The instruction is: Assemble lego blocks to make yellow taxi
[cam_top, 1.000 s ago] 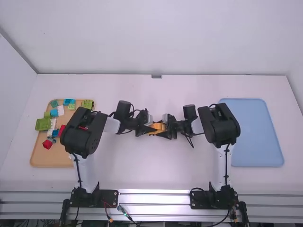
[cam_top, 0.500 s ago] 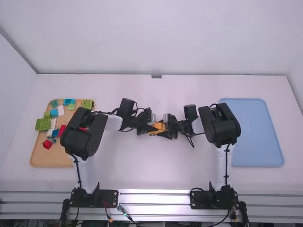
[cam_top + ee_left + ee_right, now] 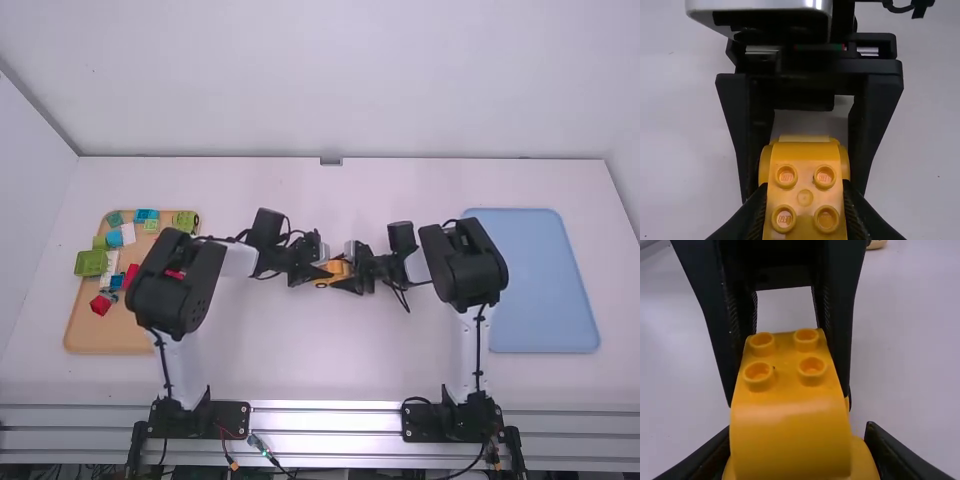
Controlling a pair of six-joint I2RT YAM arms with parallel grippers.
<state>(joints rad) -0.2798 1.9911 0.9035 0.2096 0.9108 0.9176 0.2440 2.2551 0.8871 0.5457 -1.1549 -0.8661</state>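
Mid-table, the yellow car-shaped block (image 3: 336, 268) sits between my left gripper (image 3: 314, 271) and my right gripper (image 3: 354, 278), which face each other. In the left wrist view the yellow block (image 3: 804, 196) shows several studs on top, and my left gripper (image 3: 804, 212) is shut on its near, studded end. In the right wrist view my right gripper (image 3: 799, 457) is shut on the opposite end, where the yellow block (image 3: 790, 435) has a smooth, rounded top. The fingers partly hide its sides.
A tan tray (image 3: 100, 335) with several green, blue, red and white blocks stands at the left, partly under the left arm. A pale blue tray (image 3: 545, 285) lies at the right, beside the right arm.
My left wrist has shifted slightly, while the gripper's fingers have stayed in place on the yellow block. The right arm has not visibly moved.
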